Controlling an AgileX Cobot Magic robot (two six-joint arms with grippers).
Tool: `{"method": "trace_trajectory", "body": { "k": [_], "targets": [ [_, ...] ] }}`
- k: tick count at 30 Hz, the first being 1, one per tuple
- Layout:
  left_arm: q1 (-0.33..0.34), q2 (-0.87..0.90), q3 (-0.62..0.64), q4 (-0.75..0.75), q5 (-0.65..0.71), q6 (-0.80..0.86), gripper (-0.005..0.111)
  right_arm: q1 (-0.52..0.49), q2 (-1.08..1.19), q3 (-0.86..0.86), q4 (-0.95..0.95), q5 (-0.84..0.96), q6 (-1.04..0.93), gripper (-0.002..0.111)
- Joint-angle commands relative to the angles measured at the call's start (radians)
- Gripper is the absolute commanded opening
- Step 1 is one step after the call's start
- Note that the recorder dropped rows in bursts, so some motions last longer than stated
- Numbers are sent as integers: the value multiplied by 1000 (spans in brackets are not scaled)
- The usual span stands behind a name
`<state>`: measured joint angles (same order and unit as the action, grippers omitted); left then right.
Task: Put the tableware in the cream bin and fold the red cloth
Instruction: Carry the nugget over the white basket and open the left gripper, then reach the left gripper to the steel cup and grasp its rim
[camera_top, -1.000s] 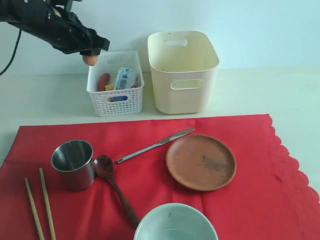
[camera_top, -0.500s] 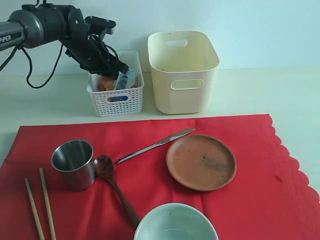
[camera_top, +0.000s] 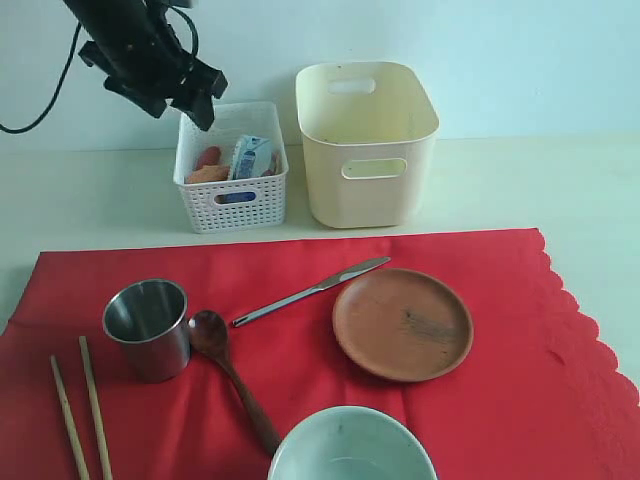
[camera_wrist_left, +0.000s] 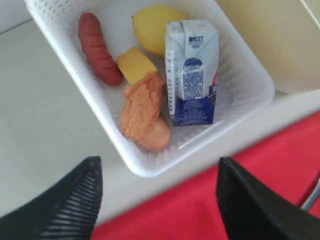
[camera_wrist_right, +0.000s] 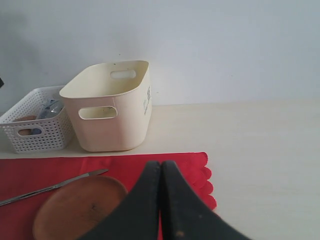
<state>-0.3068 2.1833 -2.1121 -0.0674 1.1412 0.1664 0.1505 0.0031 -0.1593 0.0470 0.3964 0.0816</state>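
Observation:
The red cloth (camera_top: 520, 370) lies flat across the front of the table. On it stand the steel cup (camera_top: 147, 325), two chopsticks (camera_top: 80, 410), the dark spoon (camera_top: 228, 375), the knife (camera_top: 310, 290), the brown plate (camera_top: 402, 323) and the pale bowl (camera_top: 350, 445). The cream bin (camera_top: 365, 140) stands behind the cloth with nothing showing inside. My left gripper (camera_top: 183, 108) hangs open above the white basket's left rim, nothing between its fingers (camera_wrist_left: 75, 200). My right gripper (camera_wrist_right: 161, 165) is shut and empty, held well above table height; it is outside the exterior view.
The white lattice basket (camera_top: 232, 165) stands left of the cream bin. It holds a milk carton (camera_wrist_left: 192, 70), a sausage (camera_wrist_left: 97, 47), a lemon (camera_wrist_left: 150, 22), a breaded piece (camera_wrist_left: 142, 102) and an egg (camera_wrist_left: 155, 137). Bare table lies right of the cloth.
The left gripper carried the breaded piece over the white basket, dipped in, and has risen open and empty. The breaded piece now lies in the basket. The right gripper stayed shut.

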Motion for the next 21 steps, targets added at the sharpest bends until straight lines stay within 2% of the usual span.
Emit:
{"method": "trace_trajectory", "body": {
  "k": [1, 10, 21],
  "targets": [
    [3, -65, -6, 7, 80, -62, 42, 0, -3, 4, 0, -10, 0, 0],
    [3, -307, 220, 7, 75, -96, 42, 0, -3, 4, 0, -10, 0, 0],
    [3, -704, 651, 7, -105, -93, 42, 0, -3, 4, 0, -10, 0, 0]
  ]
}}
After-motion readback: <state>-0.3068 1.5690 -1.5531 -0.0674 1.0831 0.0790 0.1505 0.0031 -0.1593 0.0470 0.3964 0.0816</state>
